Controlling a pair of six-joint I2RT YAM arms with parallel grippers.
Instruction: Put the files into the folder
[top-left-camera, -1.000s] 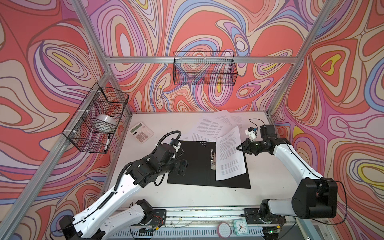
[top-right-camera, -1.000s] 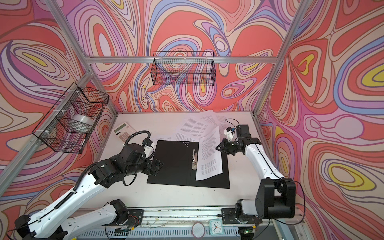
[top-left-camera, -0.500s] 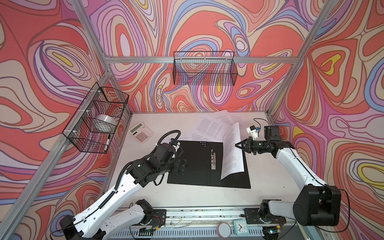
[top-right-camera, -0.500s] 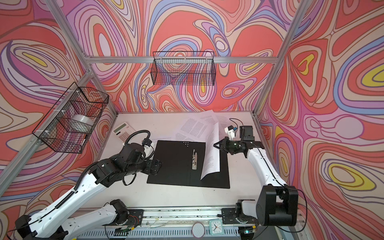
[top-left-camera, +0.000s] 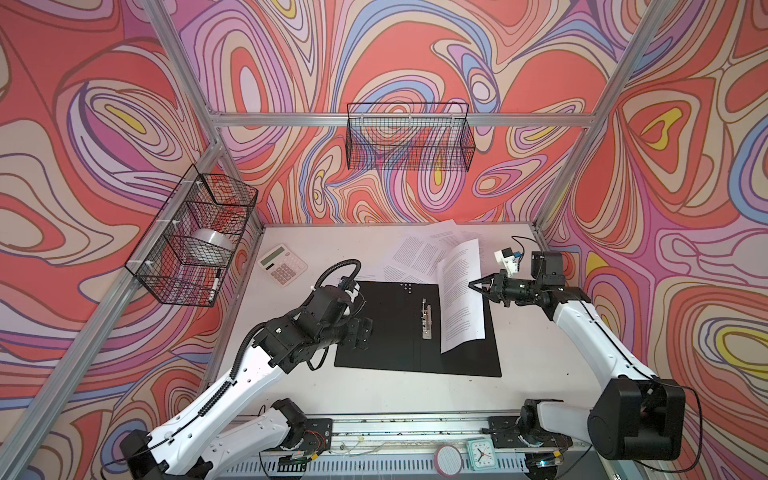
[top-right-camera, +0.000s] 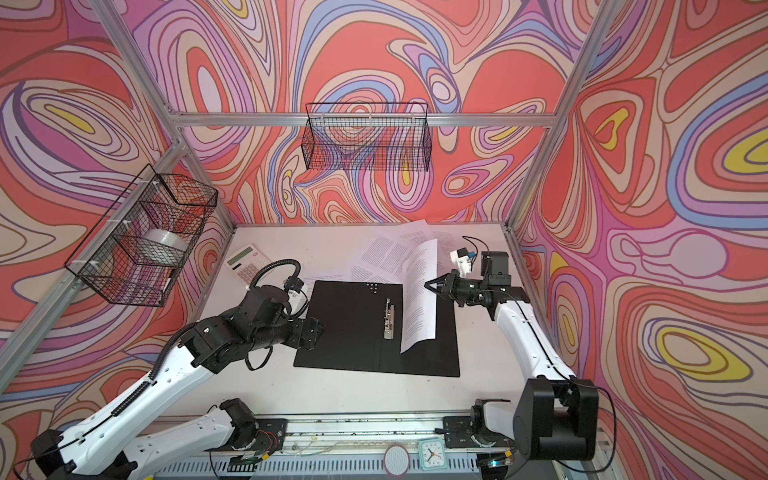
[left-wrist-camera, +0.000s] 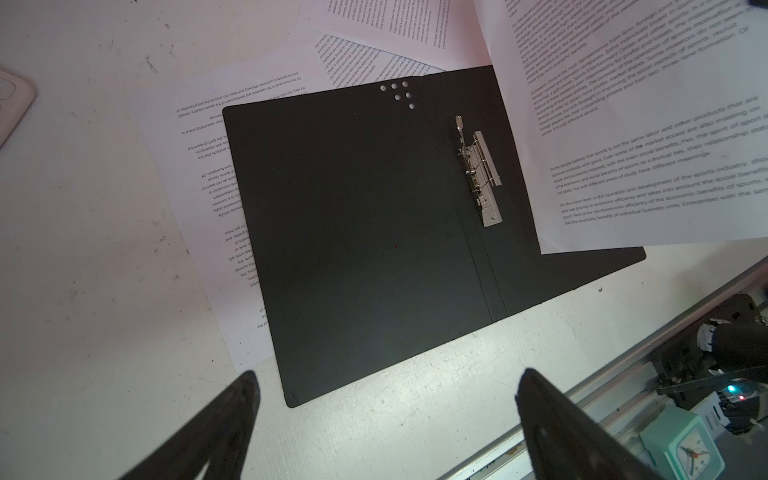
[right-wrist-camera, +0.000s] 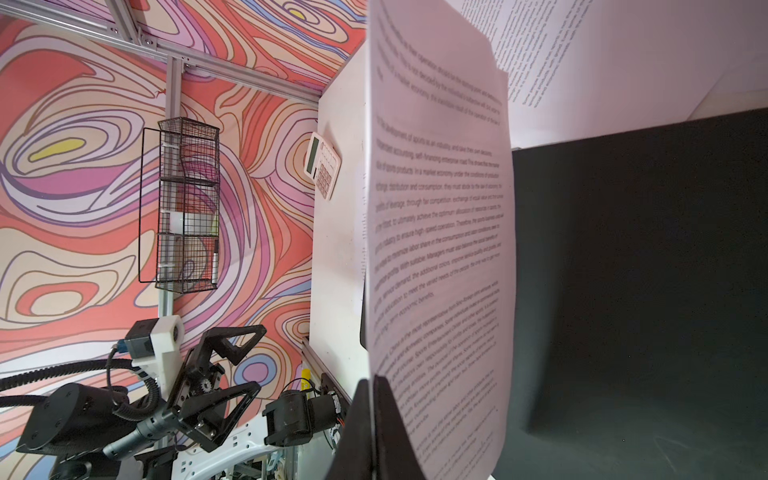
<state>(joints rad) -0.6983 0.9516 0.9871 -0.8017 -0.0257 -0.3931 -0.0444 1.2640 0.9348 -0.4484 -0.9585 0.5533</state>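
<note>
Presently, in both top views, the right gripper (top-left-camera: 473, 285) is clamped on the outer long edge of one held sheet (top-left-camera: 461, 299); that sheet stands tilted over the right half of the open folder (top-left-camera: 386, 332), its long axis parallel to the spine clip (top-left-camera: 426, 318), which lies just beside its inner edge; the sheet extends from the right gripper toward the spine. The left gripper (top-right-camera: 318, 330) hovers at the folder's left edge, jaws apart, holding nothing. The loose sheets (top-right-camera: 382, 253) lie at the folder's far edge, nearer the right arm.

Left wrist view: fingers spread wide over a near corner of the folder (left-wrist-camera: 357, 232); clip (left-wrist-camera: 478, 174) uncovered; one sheet (left-wrist-camera: 208, 166) is partly trapped beneath the folder's left flap.

Right wrist view: jaws together on the held sheet (right-wrist-camera: 440, 228), the black flap (right-wrist-camera: 644, 270) beside it.

Judgement: the step in hand is laying this sheet flat; the release calls for lowering toward the spine, and the right arm is better placed.
</note>
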